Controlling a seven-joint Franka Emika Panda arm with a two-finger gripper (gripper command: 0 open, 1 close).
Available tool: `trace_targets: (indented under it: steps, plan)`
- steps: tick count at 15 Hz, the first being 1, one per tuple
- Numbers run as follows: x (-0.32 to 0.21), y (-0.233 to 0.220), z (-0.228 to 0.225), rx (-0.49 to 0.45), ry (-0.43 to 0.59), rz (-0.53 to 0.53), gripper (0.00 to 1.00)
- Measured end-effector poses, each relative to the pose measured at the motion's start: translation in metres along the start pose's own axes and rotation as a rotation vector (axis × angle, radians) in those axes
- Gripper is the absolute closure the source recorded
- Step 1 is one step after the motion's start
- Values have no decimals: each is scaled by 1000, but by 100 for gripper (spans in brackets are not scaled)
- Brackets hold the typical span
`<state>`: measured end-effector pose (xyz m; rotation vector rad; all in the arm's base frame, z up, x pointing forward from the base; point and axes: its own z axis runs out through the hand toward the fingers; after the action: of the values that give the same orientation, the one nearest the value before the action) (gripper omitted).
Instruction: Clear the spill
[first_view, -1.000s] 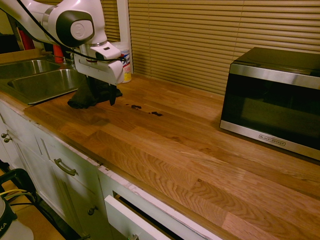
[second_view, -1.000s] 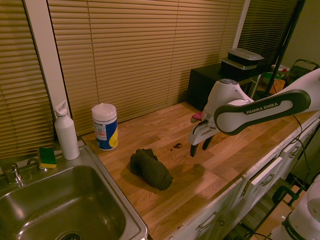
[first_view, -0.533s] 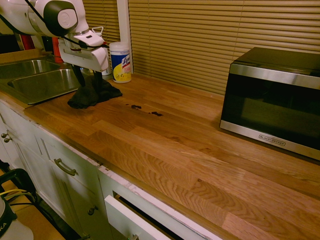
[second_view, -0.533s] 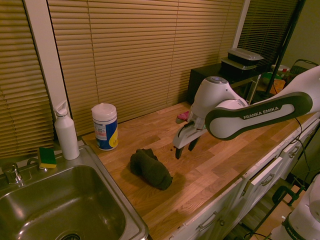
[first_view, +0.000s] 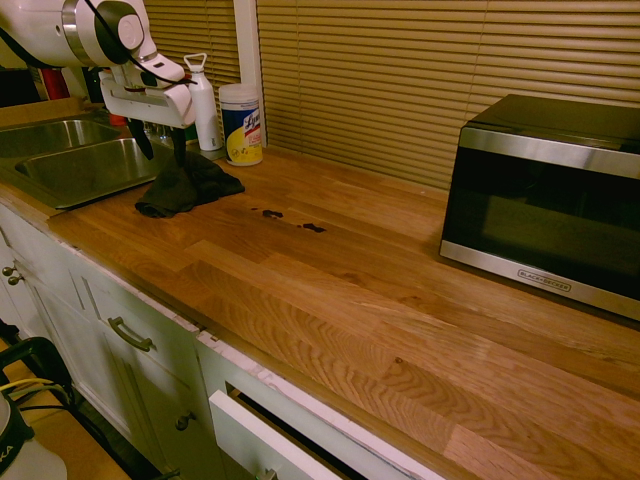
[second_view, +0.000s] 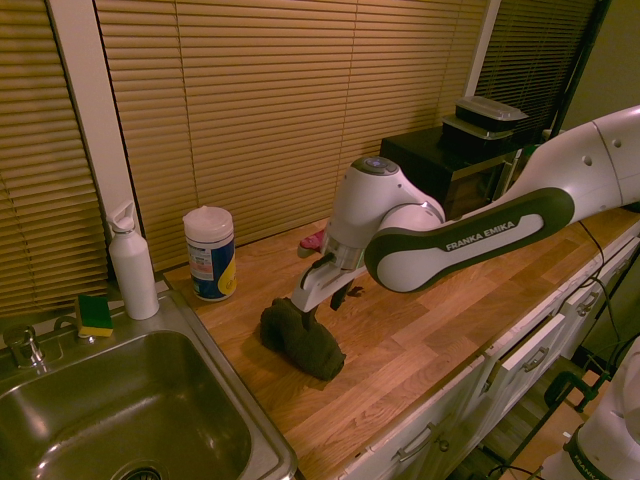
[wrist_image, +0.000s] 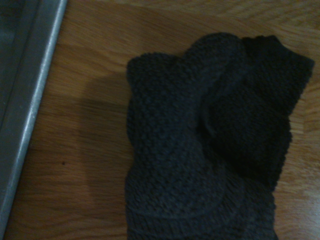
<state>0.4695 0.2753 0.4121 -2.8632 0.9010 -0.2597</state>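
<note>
Wooden countertop (first_view: 330, 290) runs from a steel sink (first_view: 60, 165) to a Black+Decker microwave (first_view: 545, 200). Lysol wipes canister (first_view: 241, 124) stands behind. "Franka Emika" marks the arm. Its gripper (first_view: 160, 150), fingers spread and empty, hangs over a crumpled black cloth (first_view: 185, 187). The spill (first_view: 290, 220) lies just beside the cloth.

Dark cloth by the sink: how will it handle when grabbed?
The cloth is probably floppy: it lies crumpled in folds, so it will likely drape and hang. Its knit looks coarse, so likely grippy. It looks light, so it may bunch up when pushed.
</note>
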Motion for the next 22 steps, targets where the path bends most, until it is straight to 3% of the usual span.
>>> trace_targets:
  steps: [8, 9, 22]
  plan:
    - [9, -50, 50, -35, 95, 49, 0]
    - [10, -53, 58, -43, 100, 56, 100]
    - [26, -62, 79, -78, 138, 95, 100]
